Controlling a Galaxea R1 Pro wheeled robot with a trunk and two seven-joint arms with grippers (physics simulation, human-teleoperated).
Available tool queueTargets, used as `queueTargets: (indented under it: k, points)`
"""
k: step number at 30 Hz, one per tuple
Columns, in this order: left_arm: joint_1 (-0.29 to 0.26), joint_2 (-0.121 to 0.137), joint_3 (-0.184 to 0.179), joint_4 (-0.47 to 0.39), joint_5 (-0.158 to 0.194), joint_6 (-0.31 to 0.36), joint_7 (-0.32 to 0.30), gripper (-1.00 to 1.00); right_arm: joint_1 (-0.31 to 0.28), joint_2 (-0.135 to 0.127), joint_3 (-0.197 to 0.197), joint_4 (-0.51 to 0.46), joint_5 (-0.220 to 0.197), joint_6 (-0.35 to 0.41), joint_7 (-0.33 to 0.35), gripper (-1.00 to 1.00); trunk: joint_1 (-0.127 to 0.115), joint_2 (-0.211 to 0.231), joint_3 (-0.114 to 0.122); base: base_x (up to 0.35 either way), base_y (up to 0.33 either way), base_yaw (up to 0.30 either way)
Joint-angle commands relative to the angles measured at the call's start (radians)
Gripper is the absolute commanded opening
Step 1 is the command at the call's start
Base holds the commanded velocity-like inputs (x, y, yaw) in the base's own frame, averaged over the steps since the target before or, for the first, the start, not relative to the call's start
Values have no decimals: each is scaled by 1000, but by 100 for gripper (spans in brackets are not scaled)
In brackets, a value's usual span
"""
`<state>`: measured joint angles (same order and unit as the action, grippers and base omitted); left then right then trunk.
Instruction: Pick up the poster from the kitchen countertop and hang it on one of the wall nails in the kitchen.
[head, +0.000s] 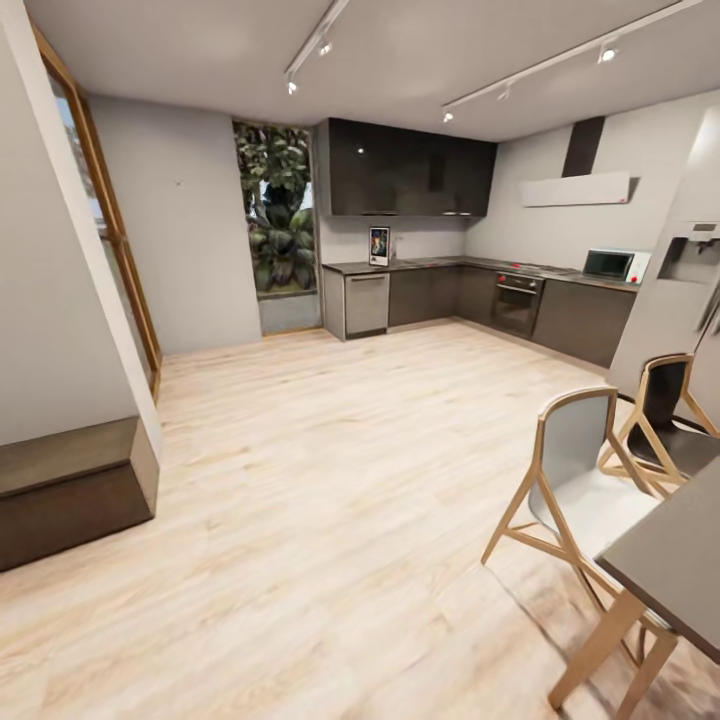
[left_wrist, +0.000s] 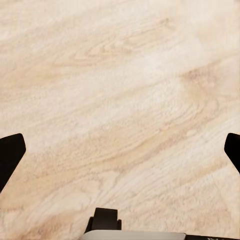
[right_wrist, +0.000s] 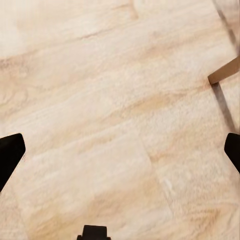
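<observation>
Kitchen countertop (head: 440, 264) far across the wood floor (head: 330, 470), poster (head: 379, 246) propped upright against its wall, reachable; left hand (left_wrist: 120, 150) and right hand (right_wrist: 120, 150) both open, empty, pointing floorward for transit.

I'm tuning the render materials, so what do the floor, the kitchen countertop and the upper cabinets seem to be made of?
The floor looks like pale matte wood planking: grain and plank seams show. The kitchen countertop seems a dark matte slab, material unclear from this far. The upper cabinets look like glossy black panels, with soft reflections.
</observation>
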<state>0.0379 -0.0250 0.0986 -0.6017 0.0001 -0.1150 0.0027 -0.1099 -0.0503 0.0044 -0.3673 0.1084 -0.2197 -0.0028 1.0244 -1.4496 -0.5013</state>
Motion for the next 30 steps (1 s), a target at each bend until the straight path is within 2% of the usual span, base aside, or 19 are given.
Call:
queueTargets:
  k: [1, 30]
  points:
    - [0, -1, 3, -1, 0, -2, 0, 100, -1, -1, 0, 1, 8, -3, 0, 100, 1, 0, -1, 335, 75, 0]
    - [0, -1, 3, -1, 0, -2, 0, 100, -1, -2, 0, 1, 8, -3, 0, 100, 1, 0, -1, 335, 75, 0]
